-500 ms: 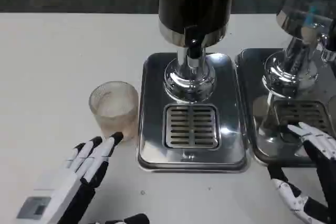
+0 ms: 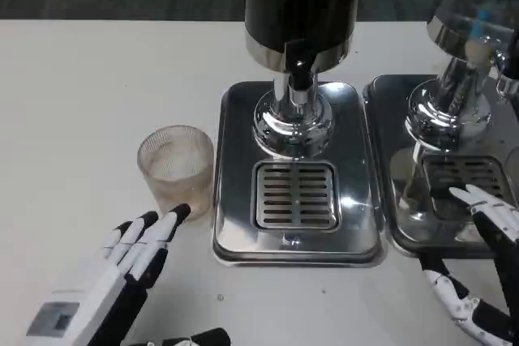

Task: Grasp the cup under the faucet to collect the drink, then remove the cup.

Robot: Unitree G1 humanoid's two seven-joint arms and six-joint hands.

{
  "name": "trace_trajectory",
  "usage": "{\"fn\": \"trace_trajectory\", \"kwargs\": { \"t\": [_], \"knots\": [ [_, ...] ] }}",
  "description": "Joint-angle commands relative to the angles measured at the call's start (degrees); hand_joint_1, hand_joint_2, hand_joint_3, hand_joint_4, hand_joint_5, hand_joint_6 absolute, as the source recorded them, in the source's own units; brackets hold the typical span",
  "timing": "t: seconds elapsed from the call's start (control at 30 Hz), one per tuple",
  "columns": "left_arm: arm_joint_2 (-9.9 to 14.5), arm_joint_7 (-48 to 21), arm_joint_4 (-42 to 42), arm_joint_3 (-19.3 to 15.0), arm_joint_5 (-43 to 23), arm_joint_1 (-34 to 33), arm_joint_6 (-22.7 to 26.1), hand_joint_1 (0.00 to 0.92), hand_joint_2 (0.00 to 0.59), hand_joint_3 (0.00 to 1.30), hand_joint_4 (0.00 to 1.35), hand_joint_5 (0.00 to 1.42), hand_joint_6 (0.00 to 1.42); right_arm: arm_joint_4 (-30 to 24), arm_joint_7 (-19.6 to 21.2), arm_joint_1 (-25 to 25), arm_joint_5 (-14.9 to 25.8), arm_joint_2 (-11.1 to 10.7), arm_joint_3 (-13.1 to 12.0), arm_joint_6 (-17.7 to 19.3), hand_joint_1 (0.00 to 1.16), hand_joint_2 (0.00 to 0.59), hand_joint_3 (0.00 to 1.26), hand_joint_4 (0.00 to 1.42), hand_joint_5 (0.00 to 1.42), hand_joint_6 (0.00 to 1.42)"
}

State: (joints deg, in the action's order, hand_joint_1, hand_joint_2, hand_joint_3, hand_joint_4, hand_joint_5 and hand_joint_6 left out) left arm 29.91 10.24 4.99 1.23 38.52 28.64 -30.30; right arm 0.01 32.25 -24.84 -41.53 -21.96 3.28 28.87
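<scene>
Holding nearly as it did a moment ago, the left hand [image 2: 138, 250], fingers spread and empty, is close to the cup [image 2: 176, 166] beside the drip tray [image 2: 235, 232], so the grasp is not yet made.

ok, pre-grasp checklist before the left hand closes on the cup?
1. Ribbed clear glass cup upright on the white table: ok.
2. Left hand holding nothing, fingers apart: ok.
3. Fingertips at the cup's lower near side: ok; actual contact: cannot tell.
4. Cup under the black spout of the dark drink dispenser: not ok, it stands left of the steel drip tray.
5. Slotted grate free for the cup: ok.
6. Right hand away from the centre tray, over the second steel tray: ok.
</scene>
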Motion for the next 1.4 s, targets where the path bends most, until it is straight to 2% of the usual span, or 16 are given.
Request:
{"fn": "trace_trajectory", "kwargs": {
  "t": [0.03,0.17,0.4,0.63,0.73,0.87,1.13,1.4],
  "knots": [
    [0.57,0.96,-1.66,-1.38,-1.74,-0.85,-1.47,0.000,0.086,0.00,0.00,0.00,0.00,-0.06,-0.47,0.67,-0.20,1.16,0.77,-0.46,0.40,0.388,0.31,0.22,0.25,0.40],
    [0.38,2.81,-3.58,-2.63,-3.42,-2.43,-3.91,0.000,0.071,0.00,0.00,0.00,0.00,-0.63,-0.59,0.61,-0.40,1.56,0.54,-0.83,0.40,0.389,0.31,0.22,0.25,0.40],
    [0.62,5.52,-11.77,-4.93,-7.43,-9.88,-9.85,0.000,0.047,0.00,0.00,0.00,0.00,-1.68,0.09,0.26,-1.82,3.45,1.53,-2.23,0.40,0.389,0.31,0.23,0.25,0.40],
    [0.38,5.15,-18.06,-5.44,-10.62,-15.77,-11.20,0.000,0.039,0.00,0.00,0.00,0.00,-1.78,0.27,0.59,-2.51,4.54,2.12,-2.69,0.40,0.389,0.31,0.23,0.26,0.40],
    [0.34,5.16,-19.86,-5.60,-11.34,-17.58,-11.30,0.030,0.031,0.00,0.00,0.00,0.00,-1.89,0.23,0.94,-2.54,4.87,2.44,-2.95,0.40,0.389,0.32,0.24,0.26,0.40],
    [0.58,5.43,-24.10,-5.28,-11.36,-20.38,-11.20,0.137,0.020,0.00,0.00,0.01,0.03,-1.97,0.19,1.29,-2.63,5.17,2.91,-3.17,0.40,0.389,0.32,0.25,0.26,0.40],
    [1.43,6.40,-35.06,-4.08,-10.26,-27.26,-12.52,0.197,0.025,0.00,0.00,0.12,0.14,-2.57,0.07,1.73,-3.21,5.77,3.88,-3.65,0.40,0.389,0.32,0.25,0.27,0.40],
    [2.17,6.82,-45.65,-2.54,-10.99,-33.53,-14.43,0.251,0.033,0.00,0.00,0.18,0.18,-3.76,0.30,1.40,-4.43,6.57,4.73,-4.52,0.40,0.383,0.33,0.27,0.28,0.41]
  ]
}}
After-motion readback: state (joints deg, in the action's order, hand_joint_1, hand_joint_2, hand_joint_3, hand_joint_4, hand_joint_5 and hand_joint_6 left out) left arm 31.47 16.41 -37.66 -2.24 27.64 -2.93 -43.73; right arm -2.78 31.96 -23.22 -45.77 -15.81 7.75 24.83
